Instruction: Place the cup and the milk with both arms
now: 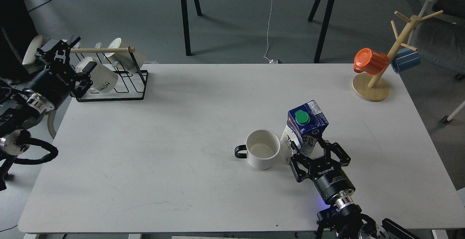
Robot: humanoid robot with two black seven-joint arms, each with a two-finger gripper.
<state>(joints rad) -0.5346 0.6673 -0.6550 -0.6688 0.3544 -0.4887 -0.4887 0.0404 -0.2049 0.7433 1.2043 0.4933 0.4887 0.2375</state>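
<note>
Two task items sit side by side, right of centre on the near half of the white rectangular tabletop [163, 130]: the plain white ceramic mug with black loop handle [262, 153] and, touching or just beside it on its right, the dented blue-and-white gable-top milk carton w/ round green screw cap [305, 130]. Mug is upright, handle pointing left; carton stands upright too.

Right gripper [307, 151] is at the carton's near side, fingers spread wide either side of its lower body, not closed on it. Looks like the milk is already placed and being let go, judging by that. Next move prob needs the fingers to back away from the carton w/o nudging the mug, since they're so close together.

Left gripper [69, 63] is far left, up by the black wire mug rack [140, 86] holding cream "HOME" mugs [101, 79]; its fingers seem apart and empty, well away from the white mug.

Far right corner: wooden mug tree [377, 79] w/ an orange mug [370, 61] and a blue one [405, 60]. Beyond the table, grey floor [232, 24], black table legs [187, 17], a white cable [269, 17].
</note>
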